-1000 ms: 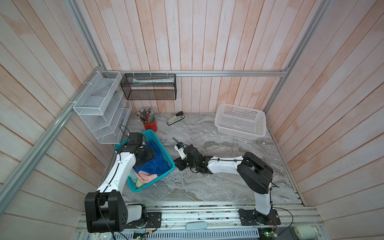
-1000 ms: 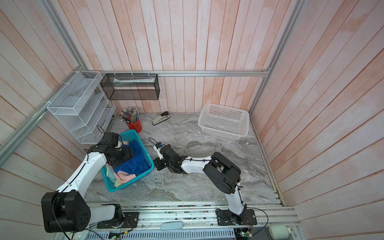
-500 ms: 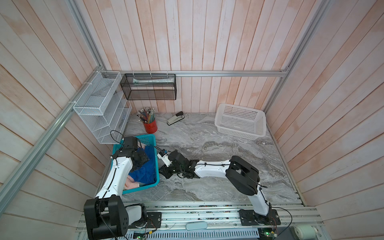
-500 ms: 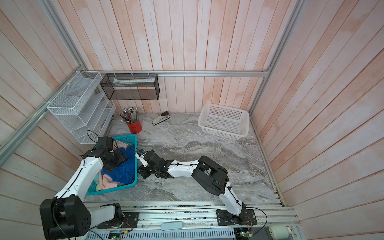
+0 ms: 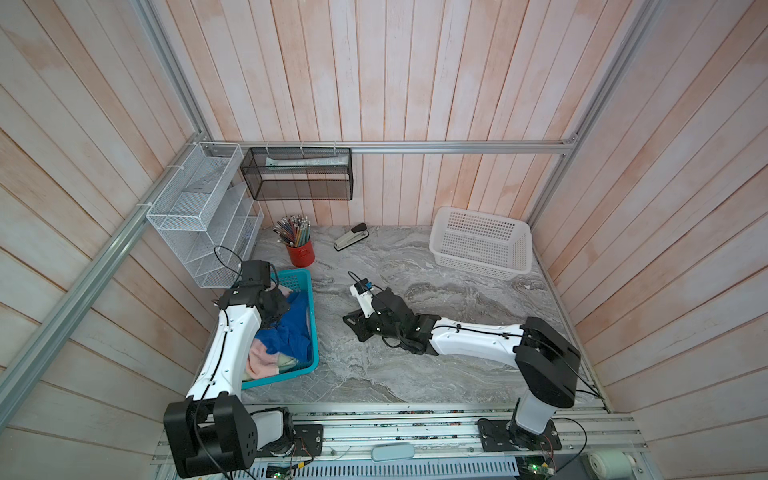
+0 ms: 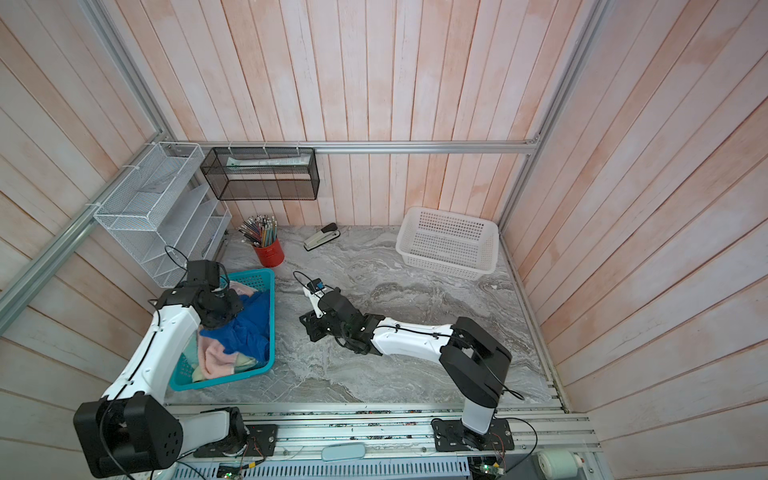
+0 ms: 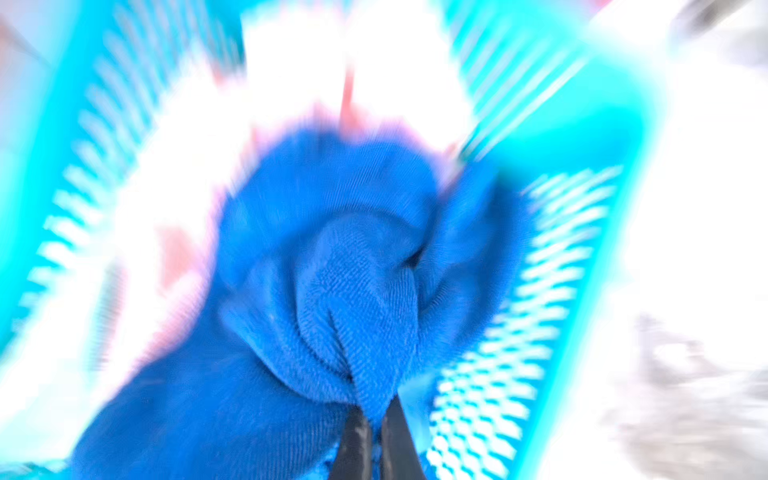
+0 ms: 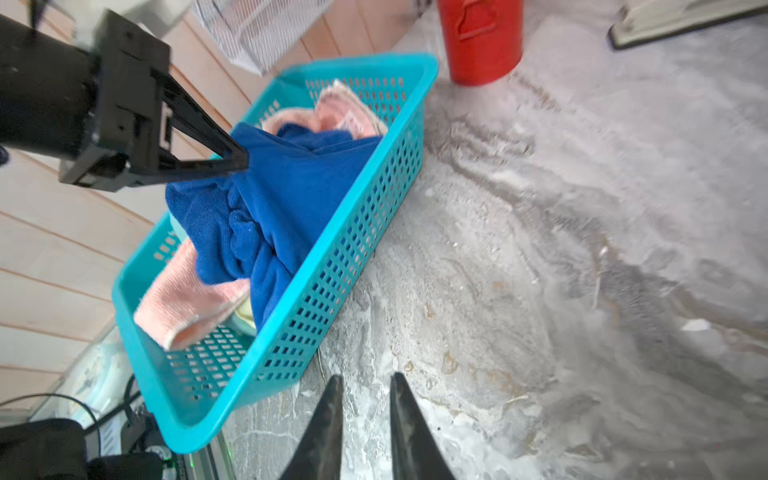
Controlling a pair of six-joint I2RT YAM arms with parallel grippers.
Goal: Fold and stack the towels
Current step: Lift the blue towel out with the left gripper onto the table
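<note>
Four towels are counted, all in the one teal basket [image 5: 314,332]. A blue towel [image 5: 293,328] is heaped on top. A pink towel [image 5: 262,359] is bunched at the near end, and a pale yellow towel [image 8: 245,316] shows beneath it only as a sliver. An orange-and-cream towel [image 8: 345,112] is pressed against the far wall. Two grippers are seen. The left gripper [image 8: 243,160] is closed on a raised fold of the blue towel, whose cloth is pinched between the tips in the blurred left wrist view. The right gripper [image 8: 366,376] is held low over the table [image 5: 436,374], well apart from the teal basket, its jaws narrowly parted with nothing between them. Two baskets stand on the table. The teal one is set along the left edge by the wall, and a white basket [image 5: 482,243] is tucked into the far right corner. One red cup [image 5: 300,253] of pencils and one stapler [image 5: 351,237] are placed along the back edge. One white wire rack [image 5: 199,216] and one black mesh bin [image 5: 297,174] are hung on the walls. Bare marble is left across the middle and the near edge, between the teal basket's long side and the right arm.
</note>
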